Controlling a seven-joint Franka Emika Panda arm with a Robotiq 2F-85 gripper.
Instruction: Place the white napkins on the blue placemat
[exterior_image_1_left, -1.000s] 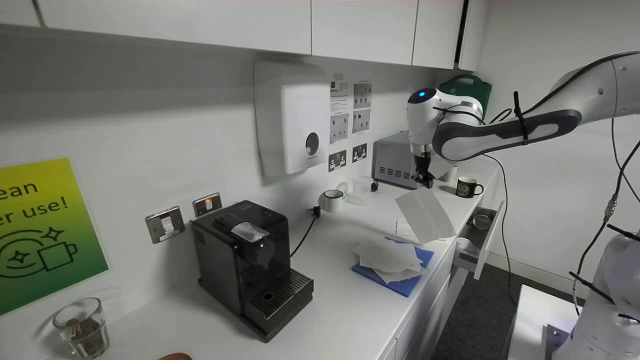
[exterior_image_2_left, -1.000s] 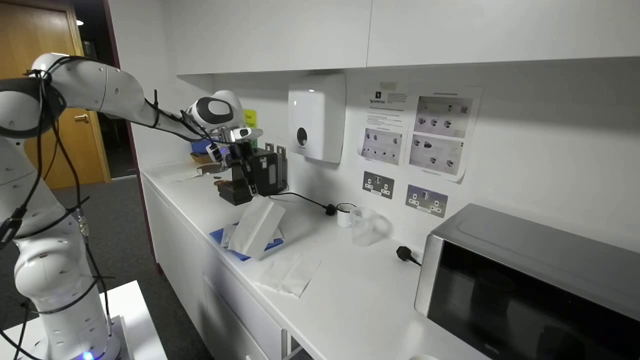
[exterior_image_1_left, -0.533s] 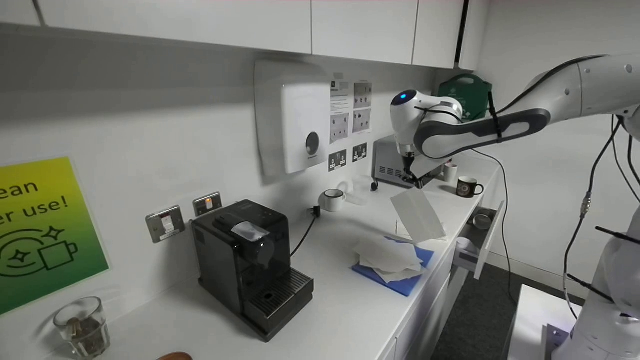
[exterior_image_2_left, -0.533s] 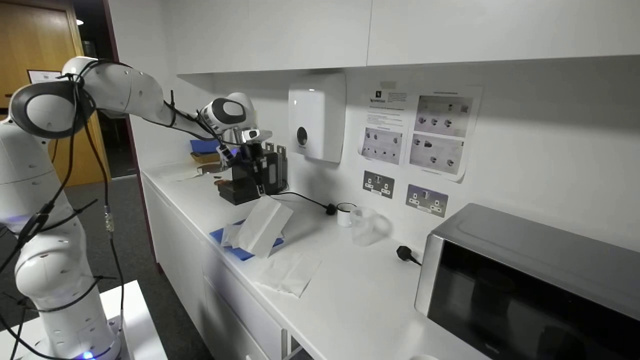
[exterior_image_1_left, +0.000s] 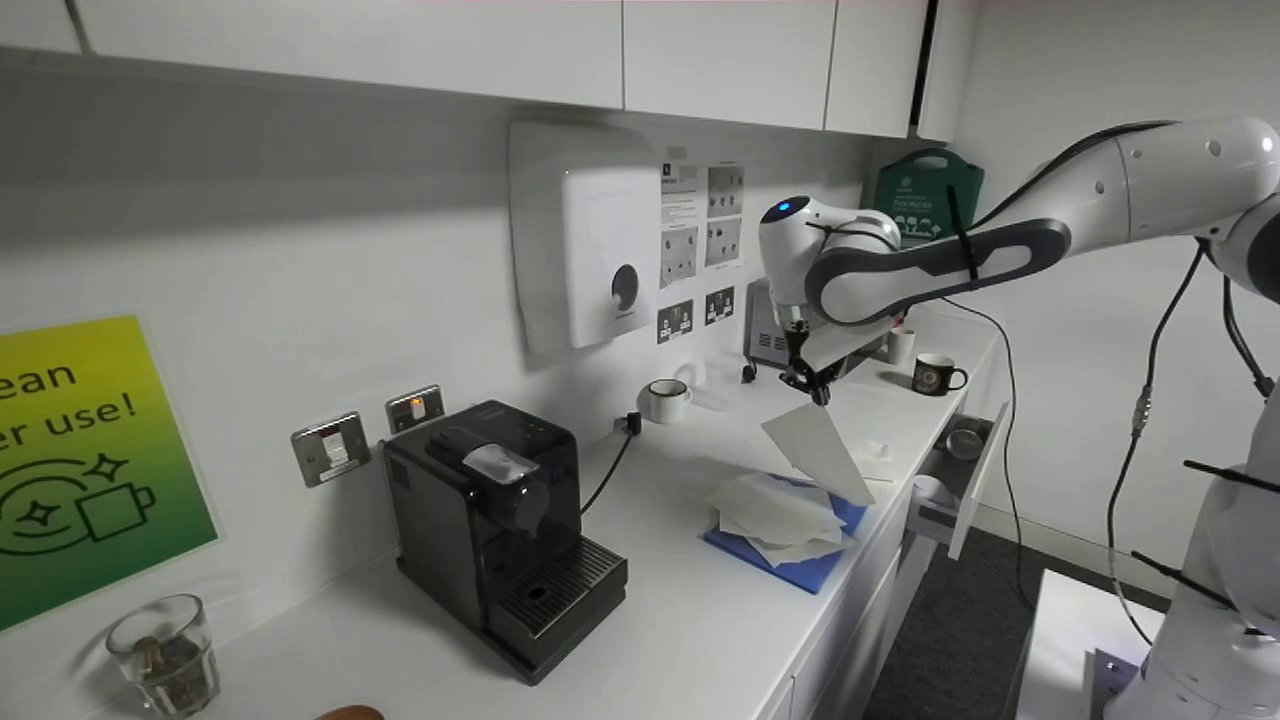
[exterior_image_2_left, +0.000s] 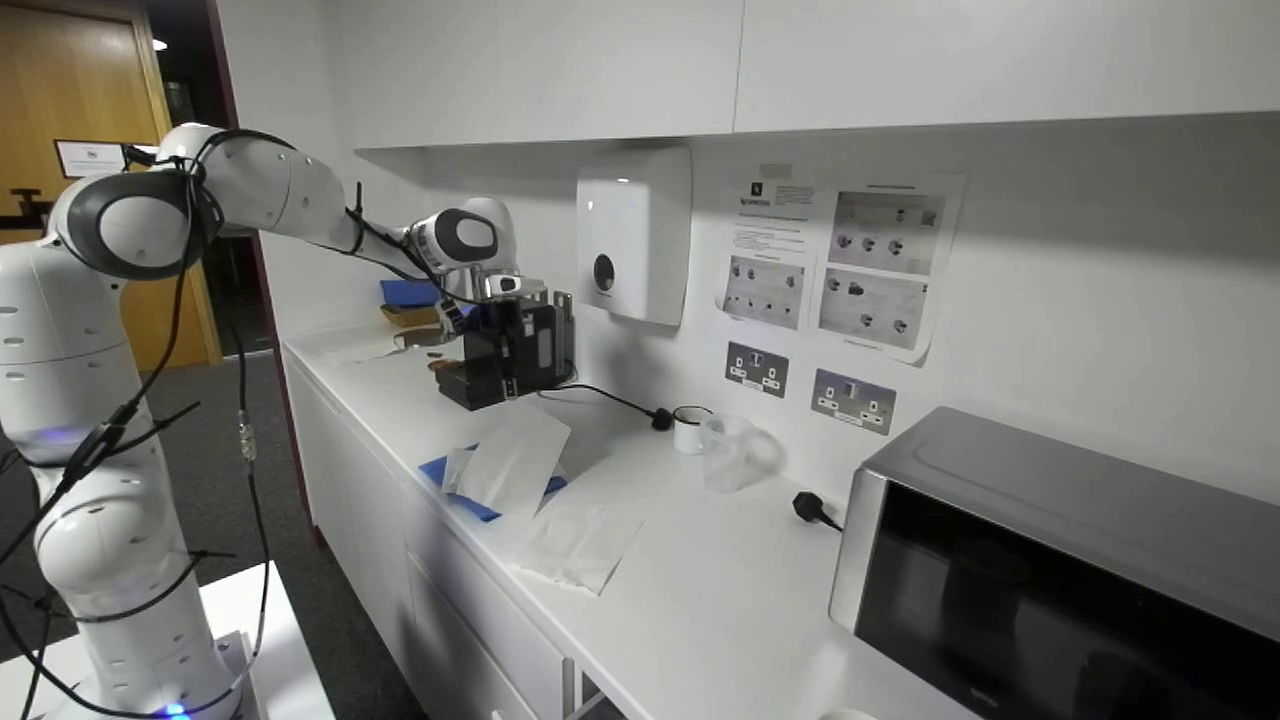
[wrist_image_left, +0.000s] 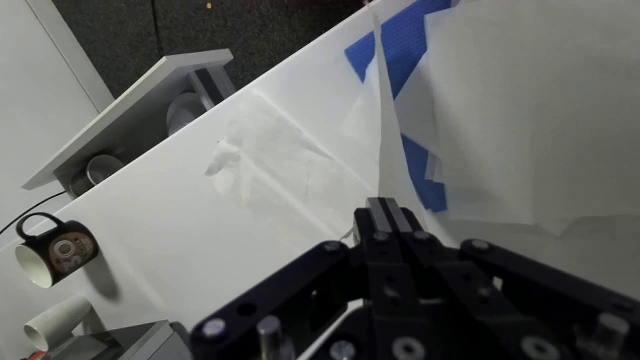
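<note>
Gripper (wrist_image_left: 388, 202): closed, fingertips (wrist_image_left: 378, 215) together in the wrist view; we see it pinching a white napkin at the top.
Held napkin (exterior_image_1_left: 815, 452): hangs tilted beneath the fingertips; in an exterior view its lower corner overlaps the blue placemat (exterior_image_1_left: 812, 576), and we cannot tell if they touch.
Blue placemat: flat on the counter (exterior_image_1_left: 690, 620), along it between coffee machine (exterior_image_1_left: 480, 520) and microwave (exterior_image_2_left: 1040, 470); mostly covered, blue showing at corners and edges.
Napkin pile (exterior_image_1_left: 775, 515): several uneven white sheets, resting on the blue placemat.
Loose napkin (exterior_image_2_left: 580, 548): creased, on the counter, off the blue placemat on its microwave side.
Arm (exterior_image_1_left: 930, 265), versus one second ago: moved; we find the gripper lower and shifted to the coffee machine's side in an exterior view.
Fingertips, versus then: no change, still together.
Held napkin, versus then: same sheet, now lower, slant changed; hides more of the blue placemat's edge in an exterior view.
Blue placemat and pile, versus then: we see no shift.
Loose napkin, versus then: same spot.
</note>
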